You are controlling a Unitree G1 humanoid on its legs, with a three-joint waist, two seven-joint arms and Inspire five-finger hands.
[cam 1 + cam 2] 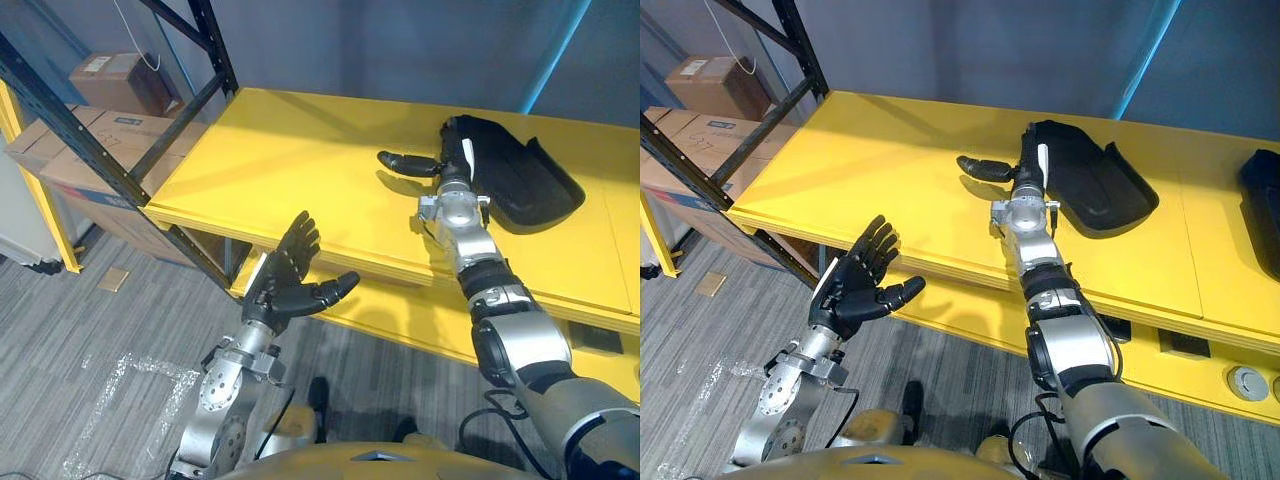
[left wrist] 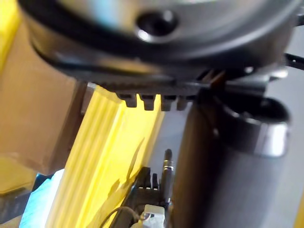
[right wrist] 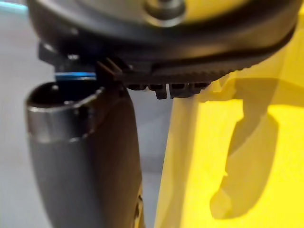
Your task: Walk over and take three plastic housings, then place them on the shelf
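Right hand (image 1: 452, 150) hovers at the left end of one black plastic housing (image 1: 525, 185), which sits flat on the yellow shelf (image 1: 290, 150) toward its back edge. The thumb (image 1: 405, 160) sticks straight out sideways over bare shelf, clear of the housing. The fingers are stretched out in the air by the housing's end rather than curled round it, so the hand is open and grips nothing.

A second black housing (image 1: 1262, 205) lies on the same shelf further toward the right end, well apart from the first. That makes two housings in sight, both on the shelf.

The left hand (image 1: 285, 280) hangs in front of and below the shelf's front edge near its left end. Its palm is turned inward, its fingers and thumb are spread, and it is empty.

One black rack upright (image 1: 100, 155) with a slanted brace runs past the shelf's left end. Beyond it stands a stack of cardboard boxes (image 1: 110, 80), at least three. A lower yellow board (image 1: 1160, 375) under the front edge carries one round grey disc (image 1: 1245, 383).
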